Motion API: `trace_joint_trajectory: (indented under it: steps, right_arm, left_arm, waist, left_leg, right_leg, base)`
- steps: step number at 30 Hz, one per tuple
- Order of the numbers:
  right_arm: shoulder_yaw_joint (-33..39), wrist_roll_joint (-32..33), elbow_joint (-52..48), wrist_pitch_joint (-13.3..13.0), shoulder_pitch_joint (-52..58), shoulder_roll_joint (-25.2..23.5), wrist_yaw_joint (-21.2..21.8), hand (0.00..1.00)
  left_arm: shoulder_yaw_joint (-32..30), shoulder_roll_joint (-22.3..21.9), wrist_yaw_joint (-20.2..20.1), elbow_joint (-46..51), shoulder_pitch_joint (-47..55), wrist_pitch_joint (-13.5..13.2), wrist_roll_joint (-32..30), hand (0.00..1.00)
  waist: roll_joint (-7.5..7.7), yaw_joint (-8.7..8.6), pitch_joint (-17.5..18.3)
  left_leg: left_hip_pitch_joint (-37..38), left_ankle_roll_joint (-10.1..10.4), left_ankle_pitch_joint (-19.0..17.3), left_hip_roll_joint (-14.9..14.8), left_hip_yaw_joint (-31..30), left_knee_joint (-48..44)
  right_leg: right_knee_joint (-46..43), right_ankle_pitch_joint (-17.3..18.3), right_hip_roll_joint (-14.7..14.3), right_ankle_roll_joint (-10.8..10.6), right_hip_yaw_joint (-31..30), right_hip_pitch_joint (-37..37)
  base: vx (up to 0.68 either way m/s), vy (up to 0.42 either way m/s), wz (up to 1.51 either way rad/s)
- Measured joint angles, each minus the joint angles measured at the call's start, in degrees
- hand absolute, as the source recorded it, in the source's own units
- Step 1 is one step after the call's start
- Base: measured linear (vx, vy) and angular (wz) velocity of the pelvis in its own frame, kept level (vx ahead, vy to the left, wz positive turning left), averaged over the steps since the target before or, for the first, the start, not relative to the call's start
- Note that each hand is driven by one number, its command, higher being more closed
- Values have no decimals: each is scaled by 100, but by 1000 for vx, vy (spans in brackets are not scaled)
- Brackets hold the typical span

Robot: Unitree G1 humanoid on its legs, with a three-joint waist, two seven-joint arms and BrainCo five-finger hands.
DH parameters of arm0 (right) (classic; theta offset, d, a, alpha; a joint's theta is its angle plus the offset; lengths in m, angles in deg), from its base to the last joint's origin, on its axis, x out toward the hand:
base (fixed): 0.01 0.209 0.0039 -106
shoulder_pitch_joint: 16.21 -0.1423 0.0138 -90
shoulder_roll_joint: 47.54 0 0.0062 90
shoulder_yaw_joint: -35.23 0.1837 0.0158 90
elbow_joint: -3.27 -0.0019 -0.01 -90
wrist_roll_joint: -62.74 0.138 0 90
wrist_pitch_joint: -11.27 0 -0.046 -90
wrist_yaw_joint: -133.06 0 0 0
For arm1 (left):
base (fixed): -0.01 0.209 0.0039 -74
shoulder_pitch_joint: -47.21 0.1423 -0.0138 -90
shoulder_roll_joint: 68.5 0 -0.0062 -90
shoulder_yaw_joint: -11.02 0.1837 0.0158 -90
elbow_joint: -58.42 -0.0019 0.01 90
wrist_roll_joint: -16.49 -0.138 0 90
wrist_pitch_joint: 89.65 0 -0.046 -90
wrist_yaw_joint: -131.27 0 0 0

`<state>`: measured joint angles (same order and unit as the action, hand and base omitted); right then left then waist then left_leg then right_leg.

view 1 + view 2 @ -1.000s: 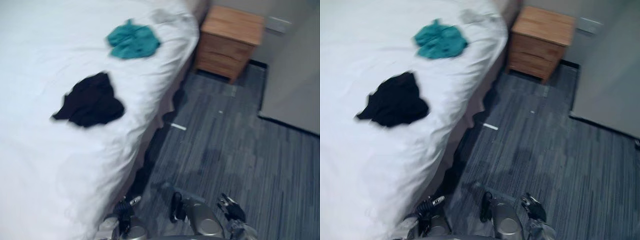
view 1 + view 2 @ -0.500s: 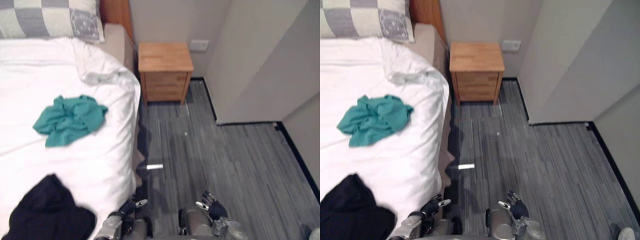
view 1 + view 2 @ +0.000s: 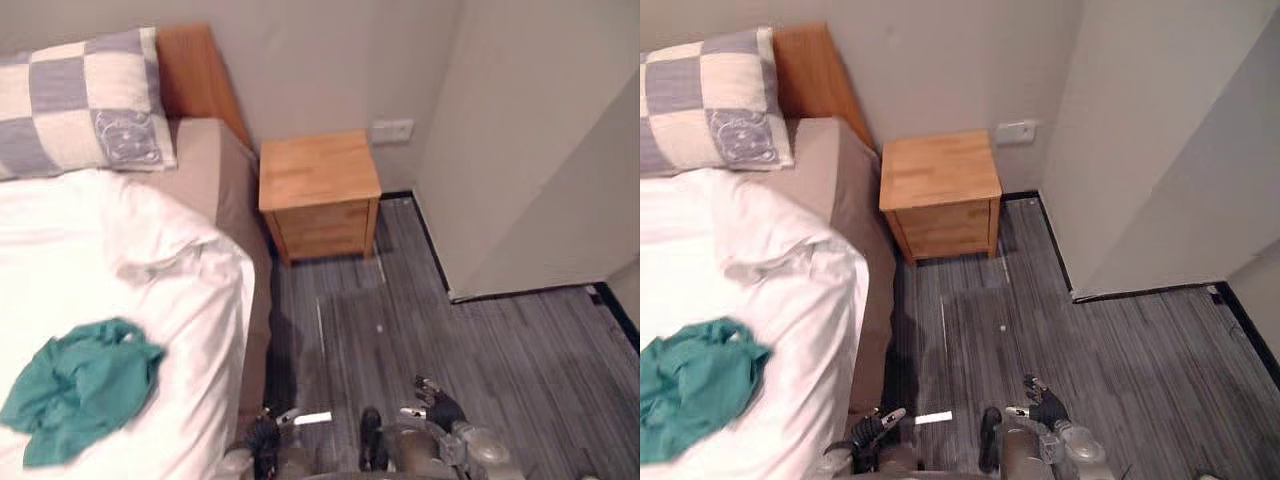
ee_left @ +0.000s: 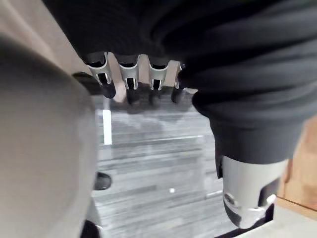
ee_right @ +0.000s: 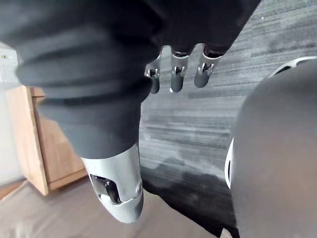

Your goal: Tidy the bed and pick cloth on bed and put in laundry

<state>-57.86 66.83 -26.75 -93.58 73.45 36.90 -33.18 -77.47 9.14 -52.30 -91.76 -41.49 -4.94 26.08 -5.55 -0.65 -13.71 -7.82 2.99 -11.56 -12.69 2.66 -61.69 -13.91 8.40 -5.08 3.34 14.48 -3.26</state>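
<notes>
— Where does the cloth lie?

— The teal cloth (image 3: 80,385) lies on the bed (image 3: 260,320), on its near part and close to its right edge, off to my left. It is a crumpled heap, soft and full of folds. Its long axis runs from near left to far right. The thicker lump sits at the far right end, and a thinner flap trails toward the near left.

— What is under it?

— A white duvet (image 3: 60,270), wrinkled, with one rumpled fold at its far right corner. Past the duvet the tan mattress (image 3: 205,165) shows bare. A pillow (image 3: 75,100) in grey and cream squares leans at the far end against a wooden headboard (image 3: 195,70).

— And the room?

— Right of the bed a square nightstand (image 3: 320,190) of light wood stands against the pale wall (image 3: 320,60), with a white socket (image 3: 392,131) on the wall by its far right corner. The floor (image 3: 480,330) is grey with fine dark streaks, and a small white strip (image 3: 312,418) lies on it near me.

— Your hands?

— My left hand (image 3: 265,432) hangs low beside the bed's edge, and my right hand (image 3: 437,408) hangs low over the floor. Both have loose, uncurled fingers and grip nothing.
</notes>
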Motion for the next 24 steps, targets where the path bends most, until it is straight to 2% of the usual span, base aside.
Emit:
trace_joint_trajectory:
  steps: [1,2,3,4,5,6,7,8,9,10,11,12,13,14,15,16,17,18,19,20,21,22,23,24]
  right_arm:
    - [30,-65,-8,-8,-3,-47,0,0]
    - [28,-210,-12,-26,41,-74,12,0]
    - [29,-331,-27,-39,68,-76,17,0]
    - [30,-399,-51,-40,87,-86,19,0]
    - [39,-454,-98,-37,129,-105,15,0]
    - [58,-456,-131,-18,187,-117,5,0]
    - [100,-451,-157,-4,209,-166,-14,0]
    - [124,-451,-183,12,213,-214,-29,0]
    - [131,-459,-213,23,193,-278,-85,0]
    - [136,-458,-238,29,143,-256,-128,0]
    - [141,-456,-220,41,78,-201,-139,0]
    - [146,-432,-214,38,-46,-148,-166,0]
    - [149,-394,-213,38,-66,-134,-210,0]
    - [140,-278,-219,6,-23,-125,-354,0]
    - [121,-230,-309,-62,57,-141,-507,0]
    - [108,-218,-415,-115,85,-142,-589,0]
    - [100,-144,-893,-220,184,-140,-873,0]
    - [104,-162,-1500,-275,336,-157,-1149,0]
    - [101,-223,-1856,-322,433,-170,-1307,0]
    - [121,-318,-2543,-414,547,-233,-1542,0]
    - [90,-470,-3017,-411,637,-283,-1640,0]
    - [45,-574,-3322,-416,702,-317,-1651,0]
    - [-66,-728,-3816,-354,489,-26,-1609,0]
    - [-215,-694,-4332,-273,339,261,-1547,0]
  left_arm:
    - [-5,15,-4,31,2,-69,25,0]
    - [-3,64,-7,74,6,-178,129,0]
    - [3,67,-9,133,7,-267,218,0]
    - [6,58,-5,159,8,-301,262,0]
    - [13,59,-1,164,6,-347,329,0]
    - [18,64,7,164,-1,-385,328,0]
    - [18,67,14,160,-2,-382,328,0]
    - [15,63,16,161,2,-359,327,0]
    - [5,131,40,180,-7,-272,322,0]
    - [-1,143,99,189,-10,-202,321,0]
    - [-26,145,144,218,-7,-156,317,0]
    - [-79,166,163,220,-10,-96,313,0]
    - [-100,179,185,207,-6,-47,312,0]
    - [-110,203,263,138,21,-7,318,0]
    - [-107,252,255,137,76,-12,322,0]
    - [-111,270,250,160,101,-19,326,0]
    - [-108,308,235,166,81,-25,340,0]
    - [-104,381,216,187,86,-35,348,0]
    - [-97,431,210,187,76,-26,388,0]
    - [-93,554,197,153,58,-2,476,0]
    - [-96,685,194,139,121,50,561,0]
    - [-103,789,195,141,169,94,589,0]
    - [-191,691,221,122,262,180,674,0]
    - [-218,612,221,171,388,169,673,0]
  waist:
    - [60,28,-23]
    - [151,90,-23]
    - [209,189,-21]
    - [219,225,-17]
    - [219,229,-17]
    - [233,230,-10]
    - [273,230,11]
    - [345,233,51]
    - [504,264,167]
    - [565,300,195]
    - [597,314,182]
    - [637,287,155]
    - [653,274,123]
    - [623,261,57]
    - [536,190,9]
    - [505,156,5]
    - [458,118,20]
    - [500,47,87]
    - [564,-27,120]
    - [778,-135,130]
    - [1010,-130,168]
    - [1152,-113,183]
    - [826,-38,155]
    - [623,39,268]
  left_leg:
    - [-96,-13,-124,87,131,341]
    - [-188,42,-239,255,438,1272]
    - [-307,63,-211,384,923,2234]
    - [-384,82,-135,409,1374,2790]
    - [-442,-3,106,427,2220,3391]
    - [-411,-387,313,475,3132,3797]
    - [-339,-802,279,532,3555,3980]
    - [-308,-1333,176,641,3734,4112]
    - [-251,-1466,150,877,3610,4189]
    - [-169,-1573,82,1011,3415,4285]
    - [-77,-1521,66,1099,3088,4423]
    - [111,-1387,12,1226,2732,4481]
    - [264,-1323,-40,1283,2539,4490]
    - [740,-1213,-124,1298,2020,4547]
    - [1088,-1175,-114,1214,1505,4611]
    - [1170,-1141,-111,1137,1257,4612]
    - [1206,-963,-96,921,621,4616]
    - [1047,-833,-110,857,116,4622]
    - [940,-717,-155,850,-168,4596]
    - [743,-398,-324,894,-743,4425]
    - [660,-162,-473,1022,-1050,4198]
    - [628,-16,-583,1102,-1210,4066]
    - [554,194,-700,777,-1512,3837]
    - [479,205,-690,567,-1485,3883]
  right_leg:
    - [189,-24,34,38,-2,267]
    - [490,-20,112,34,24,621]
    - [762,6,169,13,140,912]
    - [922,34,184,-10,243,1068]
    - [1062,128,186,-59,566,1302]
    - [1135,278,164,-152,951,1551]
    - [1108,398,157,-260,1192,1718]
    - [1001,505,154,-422,1416,1818]
    - [491,727,379,-640,1633,1716]
    - [-391,850,582,-842,1765,1444]
    - [-1846,798,956,-863,1718,938]
    - [-3514,705,1421,-665,1486,310]
    - [-4013,759,1561,-593,1336,158]
    - [-4295,867,1710,-512,1119,81]
    - [-3817,961,1640,-553,924,54]
    - [-3451,963,1539,-557,754,-11]
    - [-2406,933,1184,-613,25,-266]
    - [-1533,743,979,-824,-825,-541]
    - [-1091,632,922,-980,-1350,-652]
    - [-293,309,887,-1283,-2388,-757]
    - [192,-156,927,-1543,-2860,-705]
    - [345,-680,976,-1504,-2978,-655]
    - [25,-786,677,-1262,-2684,-598]
    - [169,-700,537,-1105,-2512,-565]
  base:
    - [462,-123,6]
    - [436,-105,4]
    - [431,-88,11]
    - [455,-66,32]
    - [582,-53,77]
    - [487,-43,102]
    - [509,-40,117]
    - [426,-42,132]
    - [655,-38,140]
    - [648,-34,140]
    - [533,-15,138]
    - [526,-63,129]
    - [555,-119,177]
    - [702,-215,206]
    - [480,-170,215]
    - [539,-315,229]
    - [458,-364,227]
    - [538,-447,238]
    - [400,-396,247]
    - [389,-451,223]
    - [391,-484,205]
    - [361,-603,150]
    - [249,-455,104]
    - [237,-476,87]
